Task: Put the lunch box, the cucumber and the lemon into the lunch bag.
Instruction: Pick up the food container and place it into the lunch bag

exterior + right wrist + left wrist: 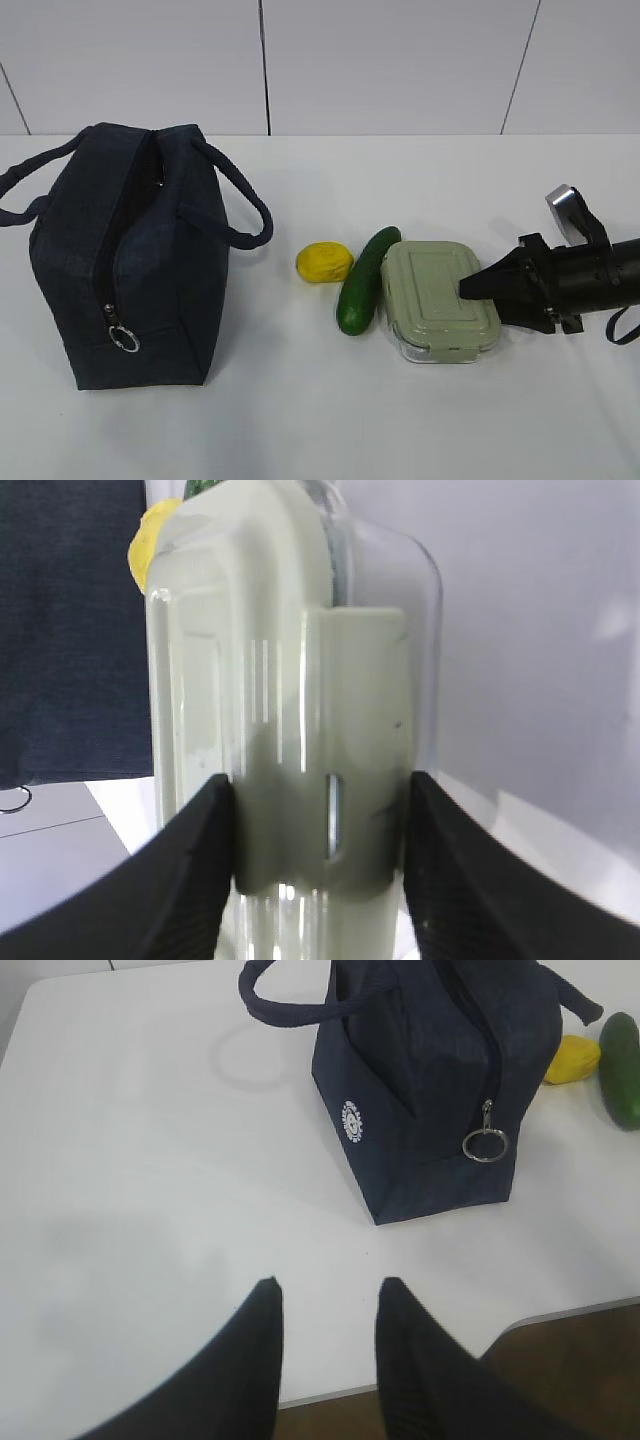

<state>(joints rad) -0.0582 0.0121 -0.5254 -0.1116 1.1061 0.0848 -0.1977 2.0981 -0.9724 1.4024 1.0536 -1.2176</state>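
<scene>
Now the right gripper (pixel 320 865) pinches the end of the clear, sage-lidded lunch box (pixel 437 299) on the white table (pixel 300 420), beside the dark green cucumber (pixel 366 279) and yellow lemon (pixel 324 263). Left gripper (pixel 328 1310) hangs parted, empty, near the navy fabric lunch bag (pixel 130 260).

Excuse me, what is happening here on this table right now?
A two-armed robot is packing lunch items. Its right gripper has its fingers on either side of one end of the lunch box, which sits on the table. The cucumber lies against the box, with the lemon beside it. The lunch bag stands unzipped, and nothing looks packed yet. The left gripper hovers empty near the bag.
</scene>
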